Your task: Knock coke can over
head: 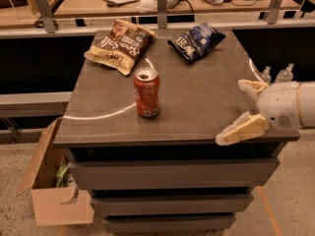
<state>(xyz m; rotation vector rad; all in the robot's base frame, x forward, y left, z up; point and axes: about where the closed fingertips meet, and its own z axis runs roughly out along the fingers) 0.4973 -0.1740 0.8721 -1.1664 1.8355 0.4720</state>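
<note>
Arm: one, entering from the right edge at tabletop height, white wrist housing tilted downward, pointing left.

Gripper (230, 112): one, over the table's front right corner; its two cream fingers (244, 129) are spread wide with nothing between them, well apart from the can.

Coke can (146, 92): one, red, upright on the table (206, 100), left of centre toward the front edge, silver top showing.

Chip bags: two, lying flat at the back of the table; brown bag (119, 45) at the left, blue bag (197, 41) at the right, both apart from the can.

Drawer fronts (172, 173): three, stacked under the tabletop.

Cardboard box (54, 203): one, on the floor at the table's left, flaps open; something green inside, not identifiable.

Bottles (286, 73): two, clear, beyond the table's right edge.
</note>
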